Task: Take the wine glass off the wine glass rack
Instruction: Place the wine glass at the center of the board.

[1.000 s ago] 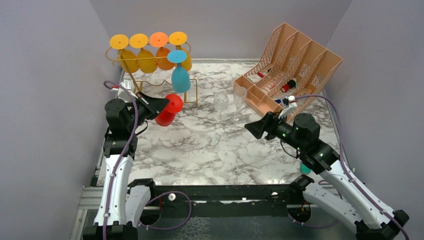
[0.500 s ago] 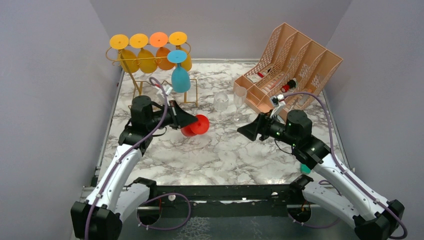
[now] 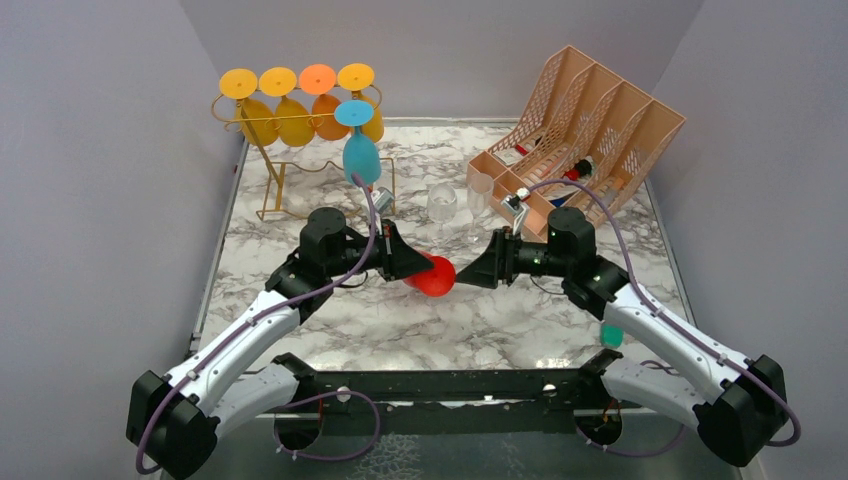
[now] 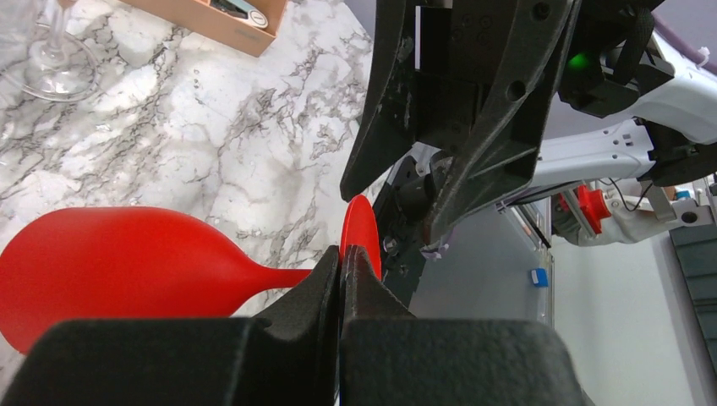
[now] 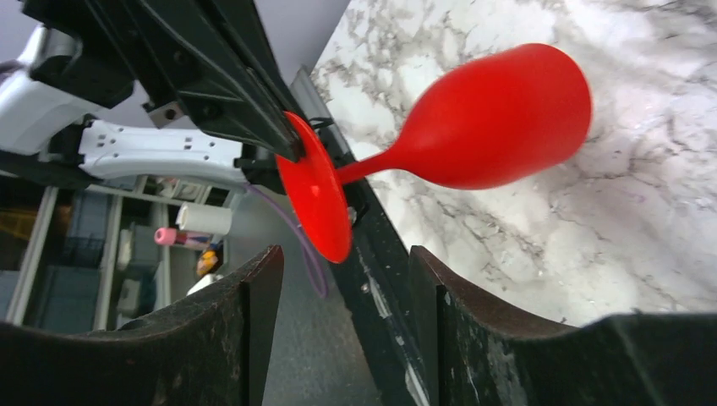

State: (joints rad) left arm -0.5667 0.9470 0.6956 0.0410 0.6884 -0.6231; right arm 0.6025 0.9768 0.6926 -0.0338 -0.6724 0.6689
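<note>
red glass off the rack, held sideways between the two arms

i'm looking down at the middle of the worktop, where the left pincer is gripping the red wine glass. on the left wrist view its fingers are pressing together on the edge of the round foot, with almost no gap showing. the glass is lying on its side: the bowl is sitting back under the left pincer and the round foot is pointing toward the front edge of the worktop. i cannot tell whether the bowl is touching the marble or hanging just over it.

the right pincer is facing the glass head-on, its jaws standing wide. on the right wrist view the foot's edge is showing in the gap between the two fingers, and i cannot tell whether they are touching it.

the wine glass rack is standing at the back left corner, well apart from the red glass. yellow and orange glasses are hanging upside down along it in a row, and a blue glass is hanging in front of them. two clear glasses are standing on the worktop near the peach file organizer at the back right.
</note>
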